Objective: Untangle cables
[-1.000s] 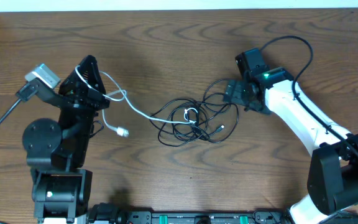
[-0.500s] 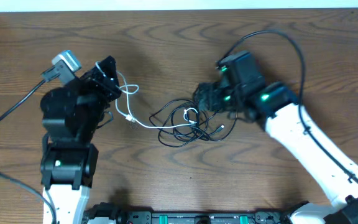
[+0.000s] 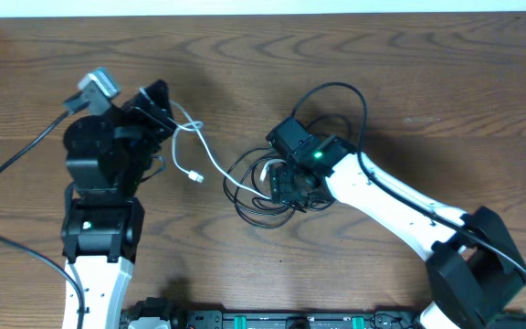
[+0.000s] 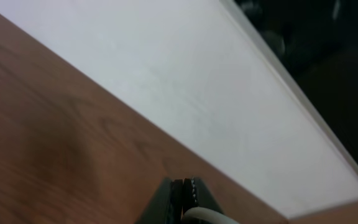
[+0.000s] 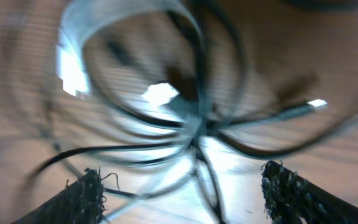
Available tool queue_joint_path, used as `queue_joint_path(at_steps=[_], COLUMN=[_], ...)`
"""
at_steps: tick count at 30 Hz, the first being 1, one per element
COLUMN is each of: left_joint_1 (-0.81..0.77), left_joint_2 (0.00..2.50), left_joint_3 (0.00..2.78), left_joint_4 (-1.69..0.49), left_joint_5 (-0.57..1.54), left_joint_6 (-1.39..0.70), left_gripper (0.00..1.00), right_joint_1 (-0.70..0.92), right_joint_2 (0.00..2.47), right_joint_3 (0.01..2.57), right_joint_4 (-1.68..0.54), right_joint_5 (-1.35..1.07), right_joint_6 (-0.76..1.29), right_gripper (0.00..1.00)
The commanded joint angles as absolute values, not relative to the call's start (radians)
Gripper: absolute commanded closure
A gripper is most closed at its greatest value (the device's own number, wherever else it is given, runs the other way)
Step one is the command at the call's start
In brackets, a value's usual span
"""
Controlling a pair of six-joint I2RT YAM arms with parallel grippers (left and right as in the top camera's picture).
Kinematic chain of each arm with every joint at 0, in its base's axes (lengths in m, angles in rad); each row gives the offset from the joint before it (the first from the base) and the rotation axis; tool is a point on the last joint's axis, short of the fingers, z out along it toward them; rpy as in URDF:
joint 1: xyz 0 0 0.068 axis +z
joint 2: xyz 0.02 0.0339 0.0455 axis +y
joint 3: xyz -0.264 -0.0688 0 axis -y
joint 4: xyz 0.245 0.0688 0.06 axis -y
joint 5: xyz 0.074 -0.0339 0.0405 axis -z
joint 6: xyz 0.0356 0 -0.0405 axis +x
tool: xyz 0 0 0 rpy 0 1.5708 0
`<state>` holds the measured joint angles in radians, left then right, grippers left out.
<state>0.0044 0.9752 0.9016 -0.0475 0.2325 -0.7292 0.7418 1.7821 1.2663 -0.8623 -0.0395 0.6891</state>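
Overall: one white cable (image 4: 209, 215), one black tangle (image 5: 194, 134).

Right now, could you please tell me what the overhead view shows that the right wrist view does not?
Overhead only: the left gripper holding the thin white cable, which trails out of the tangle. Right wrist only: a silver-tipped plug. Both: the right gripper, and the tangled thin black cables, blurred up close.

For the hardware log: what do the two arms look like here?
Left arm: black housings, white lower link, grey camera box, trailing black cable. Right arm: white links, black joints, green light, looping black cable. Jaws black, rough-textured.
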Motion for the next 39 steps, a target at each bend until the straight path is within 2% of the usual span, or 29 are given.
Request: queue_joint_path(at_steps=[1, 13, 17, 21, 24, 26, 28, 32, 35, 39], left_joint_1=[0.069, 0.27, 0.322, 0.369, 0.376, 0.376, 0.376, 0.376, 0.376, 0.376], left_joint_2=[0.924, 0.759, 0.74, 0.741, 0.746, 0.755, 0.773, 0.826, 0.869, 0.919], left_joint_3=[0.924, 0.934, 0.934, 0.934, 0.934, 0.934, 0.934, 0.934, 0.934, 0.934], left_joint_4=[-0.029, -0.029, -0.03, -0.051, -0.048, -0.048, -0.048, -0.048, -0.045, 0.01], left_joint_5=[0.194, 0.197, 0.197, 0.209, 0.333, 0.45, 0.603, 0.836, 0.961, 1.139], left_joint_6=[-0.728, -0.739, -0.741, -0.838, -0.862, -0.859, -0.818, -0.704, -0.657, -0.614], left_gripper=[0.92, 0.92, 0.92, 0.92, 0.92, 0.92, 0.92, 0.92, 0.92, 0.92], right_joint_1=[0.74, 0.633, 0.534, 0.418, 0.365, 0.36, 0.369, 0.416, 0.481, 0.578], right_joint_2=[1.815, 1.834, 1.834, 1.834, 1.832, 1.832, 1.832, 1.833, 1.833, 1.834], right_joint_3=[1.261, 1.229, 1.227, 1.227, 1.227, 1.227, 1.227, 1.227, 1.227, 1.227], right_joint_4=[-0.903, -0.936, -0.984, -1.02, -1.009, -0.963, -0.902, -0.764, -0.673, -0.624], right_joint_5=[0.103, 0.231, 0.268, 0.265, 0.165, 0.023, -0.139, -0.384, -0.363, -0.217], right_joint_6=[0.748, 0.782, 0.807, 0.806, 0.731, 0.61, 0.503, 0.426, 0.402, 0.403], right_gripper=[0.2, 0.15, 0.14, 0.17, 0.18, 0.17, 0.15, 0.13, 0.09, 0.03])
